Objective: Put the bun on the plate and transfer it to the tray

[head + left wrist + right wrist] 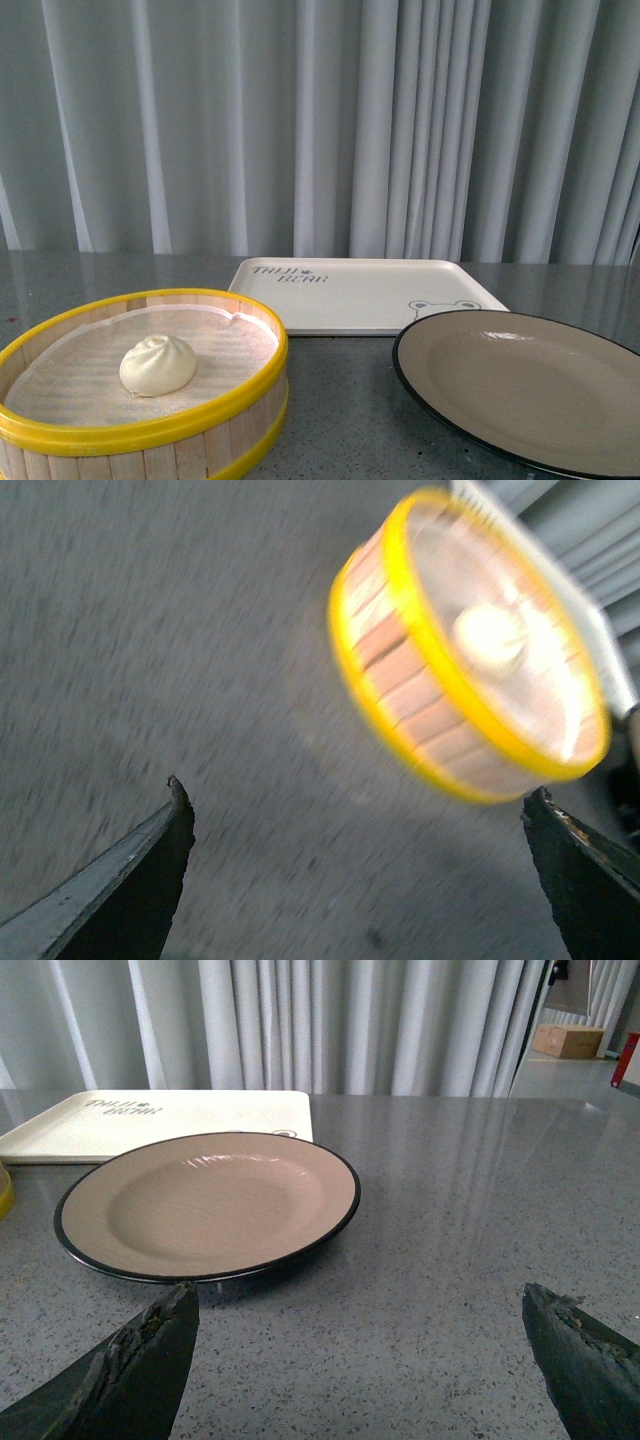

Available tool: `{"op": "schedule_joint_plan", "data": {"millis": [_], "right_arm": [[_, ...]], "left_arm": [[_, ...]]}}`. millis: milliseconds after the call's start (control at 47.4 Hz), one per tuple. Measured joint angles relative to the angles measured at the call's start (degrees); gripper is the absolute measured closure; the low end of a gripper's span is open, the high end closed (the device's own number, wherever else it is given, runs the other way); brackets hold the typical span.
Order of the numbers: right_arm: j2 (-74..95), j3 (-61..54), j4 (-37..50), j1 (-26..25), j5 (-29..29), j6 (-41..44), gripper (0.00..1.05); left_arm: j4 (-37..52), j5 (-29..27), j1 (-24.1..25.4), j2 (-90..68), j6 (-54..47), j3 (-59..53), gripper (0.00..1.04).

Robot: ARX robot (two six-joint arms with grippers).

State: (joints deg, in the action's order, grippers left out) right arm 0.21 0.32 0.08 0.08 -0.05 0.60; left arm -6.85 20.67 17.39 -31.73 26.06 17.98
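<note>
Left gripper: jaws spread wide, gripping nothing. This view is badly blurred. The bun reads only as a pale blob inside the yellow-rimmed steamer basket, ahead of the jaws and well apart from them.

Right gripper: jaws spread, holding nothing. The plate lies just ahead of them. The tray sits beyond the plate, its near edge partly hidden and one end cut off, lettering too small to read.

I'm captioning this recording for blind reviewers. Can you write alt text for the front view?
A small white bun sits inside a yellow-rimmed wooden steamer basket at the near left of a grey table. An empty grey-beige plate lies at the near right, with a cream tray behind them and pale curtains beyond.
</note>
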Motion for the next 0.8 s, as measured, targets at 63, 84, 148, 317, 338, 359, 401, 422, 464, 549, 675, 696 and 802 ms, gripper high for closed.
{"op": "schedule_joint_plan", "data": {"millis": [63,84,148,317,338,359,401,422,464,549,675,696,802], "right_arm": [[0.00,0.00,0.00,0.00,-0.09,0.00,0.09],[0.00,0.00,0.00,0.00,-0.07,0.02,0.09],[0.00,0.00,0.00,0.00,-0.02,0.00,0.09],[0.00,0.00,0.00,0.00,-0.02,0.00,0.09],[0.00,0.00,0.00,0.00,-0.02,0.00,0.09],[0.00,0.00,0.00,0.00,-0.02,0.00,0.09],[0.00,0.00,0.00,0.00,-0.02,0.00,0.09],[0.00,0.00,0.00,0.00,-0.02,0.00,0.09],[0.00,0.00,0.00,0.00,-0.02,0.00,0.09],[0.00,0.00,0.00,0.00,-0.02,0.00,0.09],[0.00,0.00,0.00,0.00,-0.02,0.00,0.09],[0.00,0.00,0.00,0.00,-0.02,0.00,0.09],[0.00,0.00,0.00,0.00,-0.02,0.00,0.09]], "left_arm": [[4.96,1.29,-0.48,-5.75,0.55,4.98,0.07],[6.29,1.70,-0.66,-6.75,0.52,5.81,0.07],[12.20,1.62,-3.52,-15.67,-1.86,13.35,0.07],[15.45,6.75,-11.78,-32.96,-11.34,26.45,0.07],[16.68,6.80,-12.70,-34.91,-12.87,27.69,0.07],[17.62,6.21,-13.73,-36.79,-14.56,28.94,0.07],[17.27,3.82,-15.69,-39.95,-17.05,31.61,0.07],[16.81,3.10,-16.26,-40.79,-17.84,32.41,0.07],[14.88,1.16,-17.84,-42.91,-20.44,34.60,0.07],[5.73,-4.81,-21.64,-47.69,-26.45,40.81,0.07],[-1.18,-9.70,-25.24,-51.71,-30.45,46.10,0.07],[-1.42,-9.99,-25.53,-52.00,-30.58,46.42,0.07],[-3.13,-12.92,-27.56,-54.25,-31.87,49.46,0.07]]}}
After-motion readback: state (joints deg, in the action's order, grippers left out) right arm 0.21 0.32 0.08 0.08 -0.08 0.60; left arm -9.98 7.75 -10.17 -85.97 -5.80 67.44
